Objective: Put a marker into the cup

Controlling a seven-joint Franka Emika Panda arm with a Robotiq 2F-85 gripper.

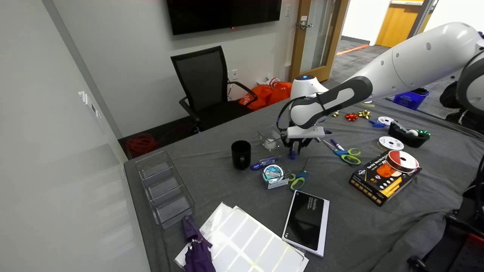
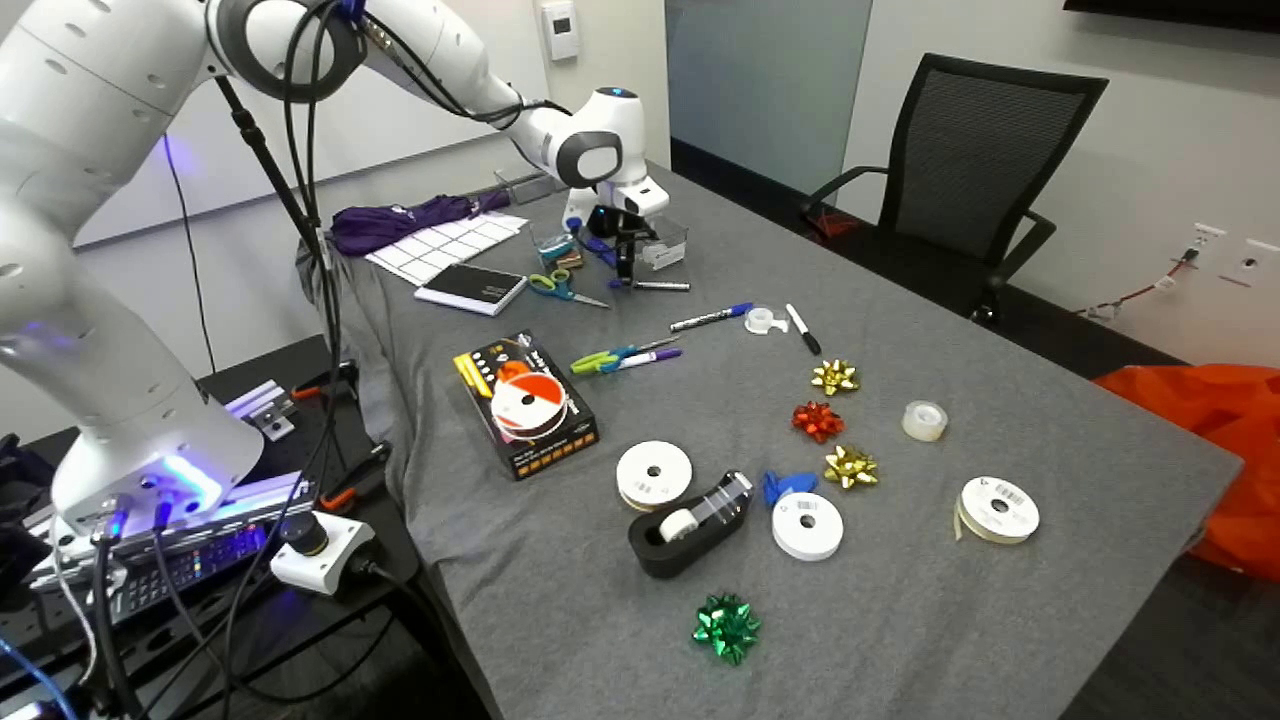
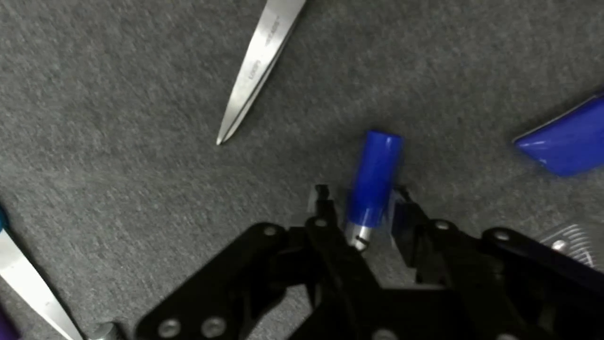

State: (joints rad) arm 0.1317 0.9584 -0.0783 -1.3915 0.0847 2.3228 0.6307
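Wrist view: the blue-capped marker point(image 3: 376, 177) sits with its cap between the two fingers point(image 3: 325, 212) of the claw point(image 3: 362, 192), low at the table point(image 3: 118, 198). They flank it closely, but that spot is blurred, so I cannot tell whether they grip it or merely straddle it. The grasp seems the step in hand; the next move calls for a sure hold, a lift and a carry to the black cup point(image 1: 241, 154), upright on the table left of the claw in an exterior view. Tipping the marker nearer vertical should help it clear the rim. A blue stapler-like thing point(image 1: 264, 163) lies between claw and cup. Farther out, writing shows but none reads surely: faint lettering on a scissor blade point(image 3: 261, 56), small print on the teal disc point(image 1: 273, 173), white letters on the black-covered notebook point(image 1: 305, 215) nearer, and white words beside an orange picture on the black box point(image 1: 378, 181) to the right.
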